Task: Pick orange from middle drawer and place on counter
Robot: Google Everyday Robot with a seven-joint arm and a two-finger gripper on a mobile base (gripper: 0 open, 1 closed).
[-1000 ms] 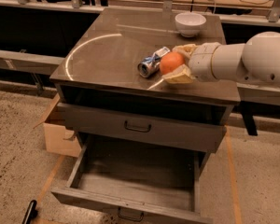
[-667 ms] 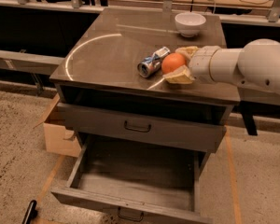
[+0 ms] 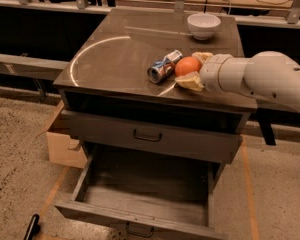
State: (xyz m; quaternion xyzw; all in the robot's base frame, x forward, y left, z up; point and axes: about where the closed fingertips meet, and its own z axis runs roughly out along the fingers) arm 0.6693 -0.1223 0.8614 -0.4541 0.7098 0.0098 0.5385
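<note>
The orange sits low over the right front part of the counter, between the two pale fingers of my gripper. The gripper reaches in from the right on a white arm and is opening to let go of the orange. I cannot tell whether the orange touches the counter top. The middle drawer is pulled wide open below, with its grey floor bare.
A crushed can lies right next to the orange on its left. A white bowl stands at the counter's back right. The upper drawer is shut. A cardboard box sits on the floor left of the cabinet.
Almost nothing has moved. The gripper is letting go of the orange at the same spot beside the can, with only a slight shift of the arm.
</note>
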